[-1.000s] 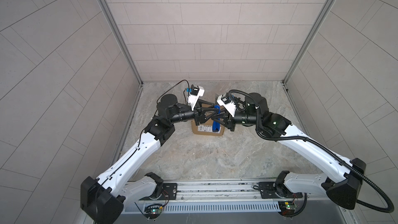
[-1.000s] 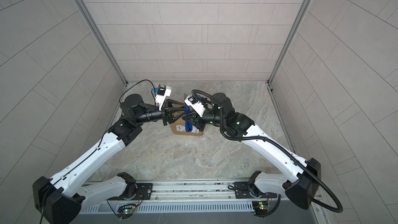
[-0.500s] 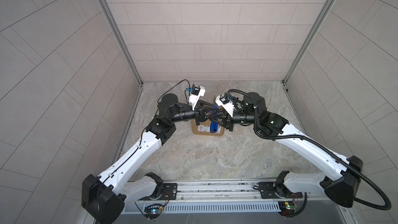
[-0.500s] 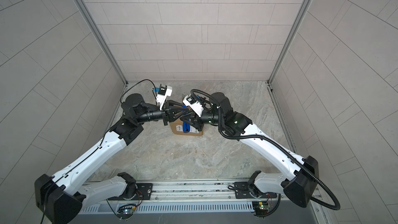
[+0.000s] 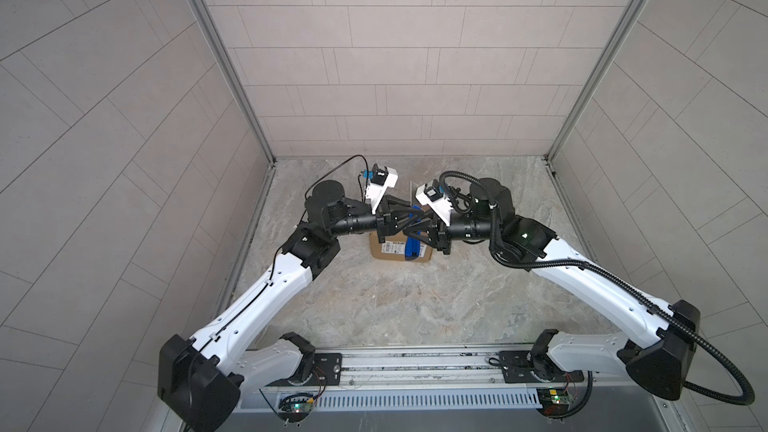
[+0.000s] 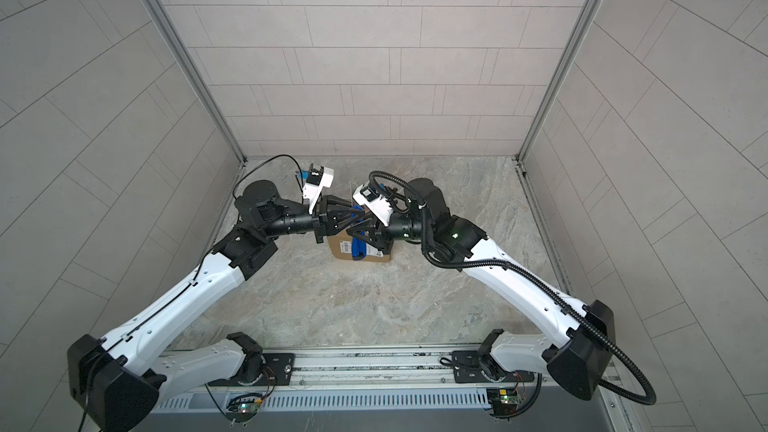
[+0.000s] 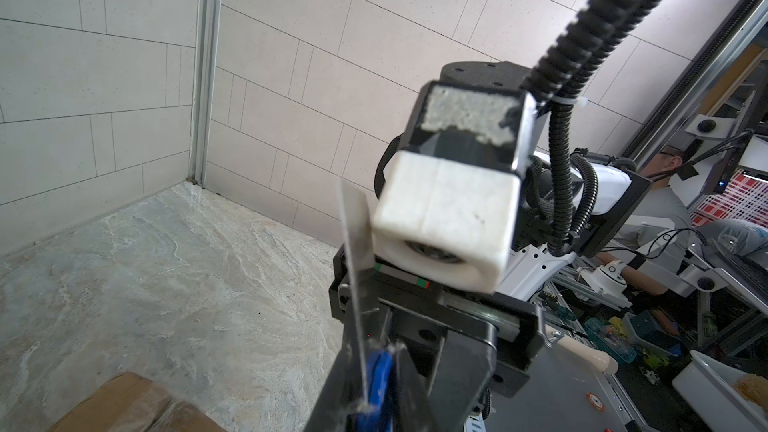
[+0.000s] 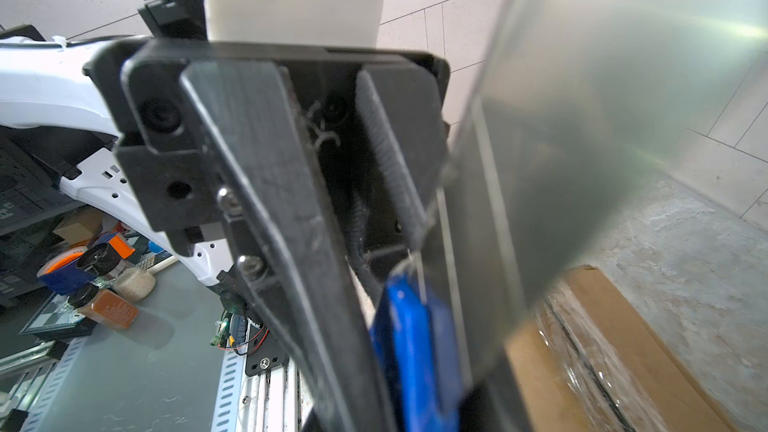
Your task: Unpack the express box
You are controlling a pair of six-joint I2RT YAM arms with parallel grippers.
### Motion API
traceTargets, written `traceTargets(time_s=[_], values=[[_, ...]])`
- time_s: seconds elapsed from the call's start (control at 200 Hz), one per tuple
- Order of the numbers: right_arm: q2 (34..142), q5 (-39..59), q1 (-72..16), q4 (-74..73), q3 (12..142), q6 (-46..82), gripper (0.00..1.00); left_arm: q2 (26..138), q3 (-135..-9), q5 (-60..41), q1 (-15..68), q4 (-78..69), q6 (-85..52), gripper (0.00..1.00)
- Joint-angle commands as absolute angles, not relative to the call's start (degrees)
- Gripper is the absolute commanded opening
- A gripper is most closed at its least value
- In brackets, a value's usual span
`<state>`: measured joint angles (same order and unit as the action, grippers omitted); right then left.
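The express box (image 5: 384,252) (image 6: 376,260), a brown carton with a white label, lies on the floor; its taped top shows in the right wrist view (image 8: 615,351) and a corner in the left wrist view (image 7: 120,403). Above it both grippers meet tip to tip on the blue utility knife (image 5: 411,248) (image 6: 358,248). My left gripper (image 5: 414,218) (image 7: 376,403) is shut on the blue handle (image 7: 380,384). My right gripper (image 5: 409,235) (image 8: 415,367) is shut on the same handle (image 8: 409,342). The bare blade (image 7: 356,238) (image 8: 602,126) points up.
Tiled walls close in the marble floor (image 5: 415,305) on three sides. The mounting rail (image 5: 415,367) runs along the front edge. Both arms cross over the box, hiding most of its top in both top views.
My left gripper's jaws have closed in on the knife handle. The right arm has shifted slightly toward the left arm with the knife still in its grip.
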<state>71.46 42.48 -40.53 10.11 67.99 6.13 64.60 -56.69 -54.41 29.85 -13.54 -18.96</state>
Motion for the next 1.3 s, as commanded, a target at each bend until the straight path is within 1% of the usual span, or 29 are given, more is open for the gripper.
traceTargets(time_s=[0.0, 0.025, 0.045, 0.125, 0.18, 0.275, 0.38, 0.471, 0.551, 0.641, 0.731, 0.816, 0.956, 1.121, 1.297], values=[[70.7, 42.3, -40.8, 7.4, 67.8, 4.5, 0.00, 64.1, -57.8, -51.7, 29.6, -14.3, -20.2, 0.00], [70.7, 42.1, -40.8, 7.4, 67.8, 4.6, 0.00, 64.0, -57.8, -51.3, 29.6, -14.2, -20.2, 0.00], [70.7, 41.8, -40.8, 7.4, 67.7, 4.7, 0.03, 63.9, -57.7, -50.9, 29.6, -14.3, -20.3, 0.00], [70.1, 40.0, -40.8, 7.1, 67.4, 5.4, 0.23, 63.4, -57.7, -49.1, 29.6, -14.3, -20.7, 0.00], [69.2, 38.5, -40.7, 6.1, 66.6, 6.4, 0.31, 63.1, -57.7, -46.2, 29.6, -13.6, -21.1, 0.00], [67.2, 34.5, -40.6, 4.6, 65.1, 8.6, 0.38, 62.3, -57.6, -39.7, 29.2, -13.5, -22.8, 0.00], [63.7, 29.8, -40.4, 2.1, 62.5, 11.5, 0.47, 61.3, -56.3, -35.5, 29.2, -19.0, -27.3, 0.00], [60.8, 25.5, -40.2, -0.4, 59.9, 14.3, 0.51, 60.3, -54.9, -32.1, 29.2, -24.5, -31.7, 0.00], [57.6, 23.2, -39.4, -8.4, 55.2, 20.7, 0.54, 59.1, -51.8, -26.8, 29.2, -31.0, -36.4, 0.00], [55.1, 20.6, -38.8, -19.3, 50.0, 30.0, 0.59, 57.9, -47.7, -20.9, 29.2, -38.6, -41.8, 0.00], [55.1, 18.5, -39.3, -29.9, 47.3, 38.3, 0.69, 57.6, -44.2, -17.4, 29.2, -46.4, -47.6, 0.00], [56.6, 15.2, -40.9, -36.7, 46.1, 41.9, 0.69, 57.0, -41.9, -15.0, 29.2, -51.1, -50.7, 0.00], [59.8, 11.1, -43.1, -39.1, 46.9, 42.5, 0.67, 54.4, -39.7, -9.2, 30.7, -51.9, -50.9, 0.00], [65.4, 11.9, -44.2, -43.2, 48.7, 44.4, 0.65, 52.8, -38.0, -5.2, 32.2, -52.8, -51.6, 0.00], [70.3, 13.4, -44.9, -49.1, 50.2, 47.5, 0.63, 53.9, -38.2, -5.7, 32.5, -55.3, -52.4, 0.00]])
